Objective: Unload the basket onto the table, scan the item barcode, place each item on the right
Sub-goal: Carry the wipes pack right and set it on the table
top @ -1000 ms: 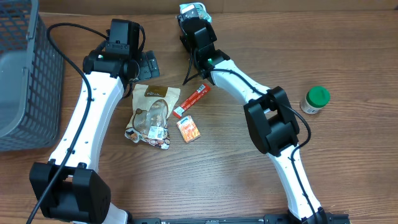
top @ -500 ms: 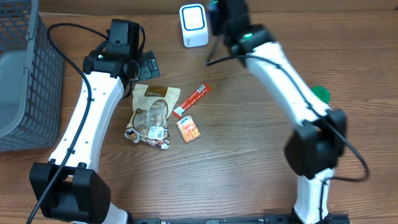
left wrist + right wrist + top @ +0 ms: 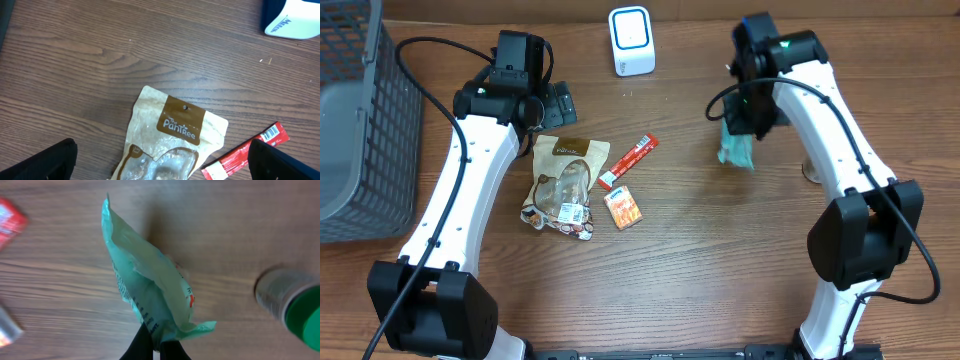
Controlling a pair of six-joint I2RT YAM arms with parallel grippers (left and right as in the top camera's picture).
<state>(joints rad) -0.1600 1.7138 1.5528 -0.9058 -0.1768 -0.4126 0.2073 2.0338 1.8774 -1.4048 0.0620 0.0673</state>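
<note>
Teal packet (image 3: 737, 152), pinched in right pincer (image 3: 156, 345), has left the scanner (image 3: 631, 40).

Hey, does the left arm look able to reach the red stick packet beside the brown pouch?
Probably yes. The left gripper hovers open and empty by the brown pouch; the red stick packet lies right beside it, uncovered. The right gripper, shut on the teal packet, is clear of it.

I count one teal pouch (image 3: 150, 285), one brown pouch (image 3: 563, 185), one red stick pack (image 3: 628, 162), one small orange packet (image 3: 624, 208), one green-lidded jar (image 3: 290, 305), one white scanner (image 3: 631, 40), one grey basket (image 3: 360, 130).
</note>
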